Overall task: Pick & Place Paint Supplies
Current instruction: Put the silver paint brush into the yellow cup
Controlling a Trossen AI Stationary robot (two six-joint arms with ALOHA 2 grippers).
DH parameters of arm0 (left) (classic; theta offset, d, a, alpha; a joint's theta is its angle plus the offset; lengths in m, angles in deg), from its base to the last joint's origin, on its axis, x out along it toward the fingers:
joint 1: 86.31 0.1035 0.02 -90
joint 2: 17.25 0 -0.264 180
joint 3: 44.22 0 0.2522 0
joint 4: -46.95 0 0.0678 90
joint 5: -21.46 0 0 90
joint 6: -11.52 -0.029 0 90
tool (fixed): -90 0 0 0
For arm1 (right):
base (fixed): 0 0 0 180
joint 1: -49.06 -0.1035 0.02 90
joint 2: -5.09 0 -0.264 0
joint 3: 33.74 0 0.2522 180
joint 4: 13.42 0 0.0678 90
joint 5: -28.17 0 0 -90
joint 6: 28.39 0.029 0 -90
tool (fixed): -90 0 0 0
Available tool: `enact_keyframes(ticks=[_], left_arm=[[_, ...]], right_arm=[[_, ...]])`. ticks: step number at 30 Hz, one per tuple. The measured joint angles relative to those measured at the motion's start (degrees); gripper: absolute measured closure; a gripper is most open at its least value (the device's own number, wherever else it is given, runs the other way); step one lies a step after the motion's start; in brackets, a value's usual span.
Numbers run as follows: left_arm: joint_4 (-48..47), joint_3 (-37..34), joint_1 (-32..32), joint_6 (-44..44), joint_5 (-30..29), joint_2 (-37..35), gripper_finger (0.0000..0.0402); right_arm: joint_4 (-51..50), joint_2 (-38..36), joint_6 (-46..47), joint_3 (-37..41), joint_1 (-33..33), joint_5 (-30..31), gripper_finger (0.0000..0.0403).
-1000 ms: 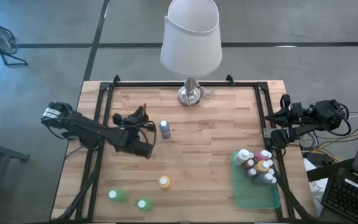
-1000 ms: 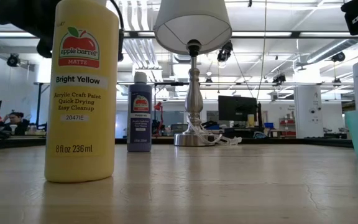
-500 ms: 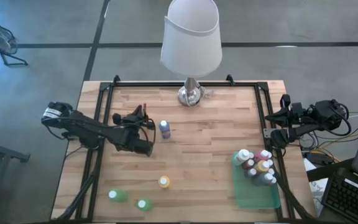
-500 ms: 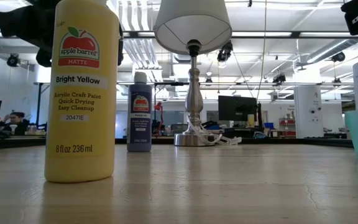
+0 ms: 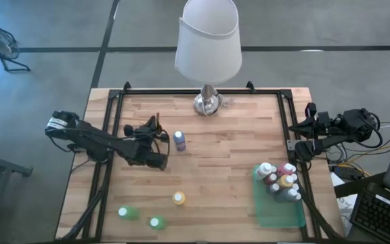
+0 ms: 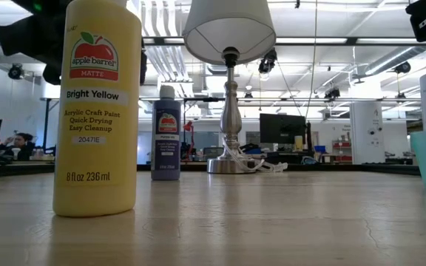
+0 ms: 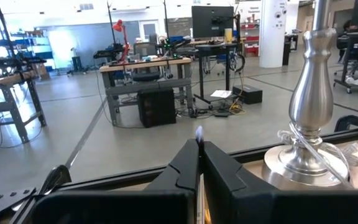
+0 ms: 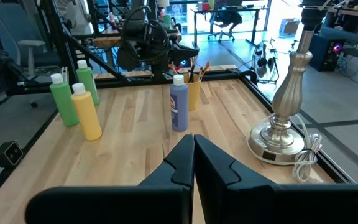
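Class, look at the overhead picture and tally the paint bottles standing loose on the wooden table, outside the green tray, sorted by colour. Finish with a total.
Purple bottle: 1
Yellow bottle: 1
Green bottles: 2
Total: 4

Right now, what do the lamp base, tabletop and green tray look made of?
Lamp base: polished metal, likely; silvery with bright reflections. Tabletop: wood, butcher-block style; visible plank strips and grain, low sheen. Green tray: probably translucent plastic; the wood shows faintly through it.
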Motion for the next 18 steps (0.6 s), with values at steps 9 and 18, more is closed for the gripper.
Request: enact_keyframes(ticks=[9, 18], left_arm=[[1.31, -0.47, -0.01, -0.64, 0.07, 0.0, 0.039], [1.31, -0.47, -0.01, -1.29, 2.11, 0.0, 0.039]], right_arm=[[0.0, 0.0, 0.0, -0.01, 0.0, -0.01, 0.0394], [0.0, -0.01, 0.0, -0.01, 0.0, -0.01, 0.0394]])
